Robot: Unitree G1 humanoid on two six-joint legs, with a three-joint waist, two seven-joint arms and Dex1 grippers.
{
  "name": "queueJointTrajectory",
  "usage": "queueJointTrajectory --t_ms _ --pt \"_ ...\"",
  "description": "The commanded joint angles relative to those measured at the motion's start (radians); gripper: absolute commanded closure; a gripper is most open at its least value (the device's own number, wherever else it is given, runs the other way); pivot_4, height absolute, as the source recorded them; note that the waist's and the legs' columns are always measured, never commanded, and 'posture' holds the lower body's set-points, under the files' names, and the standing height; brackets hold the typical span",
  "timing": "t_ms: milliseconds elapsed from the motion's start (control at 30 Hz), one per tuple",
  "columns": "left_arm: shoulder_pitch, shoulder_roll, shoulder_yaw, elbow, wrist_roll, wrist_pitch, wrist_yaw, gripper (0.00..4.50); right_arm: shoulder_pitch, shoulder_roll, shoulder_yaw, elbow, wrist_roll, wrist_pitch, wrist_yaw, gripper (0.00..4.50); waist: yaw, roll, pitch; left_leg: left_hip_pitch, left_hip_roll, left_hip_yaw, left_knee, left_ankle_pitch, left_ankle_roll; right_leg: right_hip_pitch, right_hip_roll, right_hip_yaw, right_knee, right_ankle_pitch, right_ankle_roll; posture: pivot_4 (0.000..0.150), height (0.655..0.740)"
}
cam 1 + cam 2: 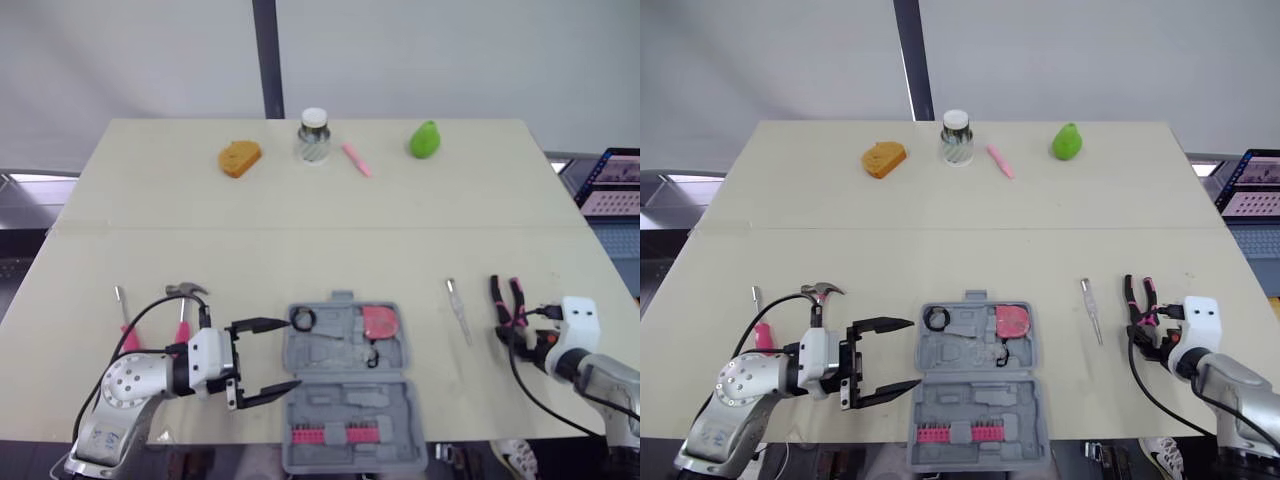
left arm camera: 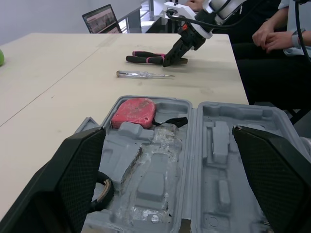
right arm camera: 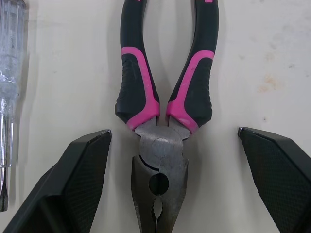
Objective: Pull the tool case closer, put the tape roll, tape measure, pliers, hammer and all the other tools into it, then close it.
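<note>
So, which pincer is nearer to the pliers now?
Right. The right pincer, open, straddles the head of the pliers without touching it. The left pincer is far across the table, open beside the tool case.

Lab: bare table, laptop

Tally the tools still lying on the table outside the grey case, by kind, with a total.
Steel-headed claw hammer: 1
Screwdrivers: 2, the pink-handled screwdriver and the clear-handled screwdriver
Black-and-pink pliers: 1
Total: 4
</note>
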Motion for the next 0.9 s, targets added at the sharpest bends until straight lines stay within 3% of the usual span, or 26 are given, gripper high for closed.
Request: queueJointTrajectory --t_ms 33,400,500,667,700,900 --pt "0.008 0.004 0.006 -0.037 -0.002 -0.016 0.004 0.0 0.018 -0.013 -0.01 0.002 0.003 0.011 0.009 0.07 0.001 0.0 0.0 0.0 0.0 0.0 0.0 0.0 0.0 0.0 0.0 0.0 0.0 0.0 0.0 0.15 0.695" --pt "-0.007 0.001 0.001 -0.018 0.001 -0.022 0.002 0.0 0.033 -0.01 -0.001 -0.007 0.005 0.007 0.014 0.07 0.001 0.0 0.0 0.0 0.0 0.0 0.0 0.0 0.0 0.0 0.0 0.0 0.0 0.0 0.0 0.15 0.695" --pt "-0.012 0.0 0.0 -0.013 0.002 -0.023 0.002 0.0 0.031 -0.01 0.0 -0.005 0.003 0.007 0.013 0.88 0.001 0.0 0.0 0.0 0.0 0.0 0.0 0.0 0.0 0.0 0.0 0.0 0.0 0.0 0.0 0.15 0.695" --pt "-0.018 -0.001 -0.003 -0.008 0.002 -0.025 0.0 0.0 0.033 -0.011 -0.002 -0.005 0.005 0.008 0.012 3.38 0.0 0.0 0.0 0.0 0.0 0.0 0.0 0.0 0.0 0.0 0.0 0.0 0.0 0.0 0.0 0.15 0.695" --pt "-0.019 -0.002 -0.003 -0.006 0.002 -0.025 -0.001 0.0 0.033 -0.011 -0.003 -0.004 0.005 0.009 0.011 3.53 -0.001 0.0 0.0 0.0 0.0 0.0 0.0 0.0 0.0 0.0 0.0 0.0 0.0 0.0 0.0 0.15 0.695" --pt "-0.033 -0.007 -0.01 0.006 0.003 -0.027 -0.005 0.0 0.023 -0.015 -0.011 -0.009 0.009 0.009 0.01 3.53 0.0 0.0 0.0 0.0 0.0 0.0 0.0 0.0 0.0 0.0 0.0 0.0 0.0 0.0 0.0 0.15 0.695"
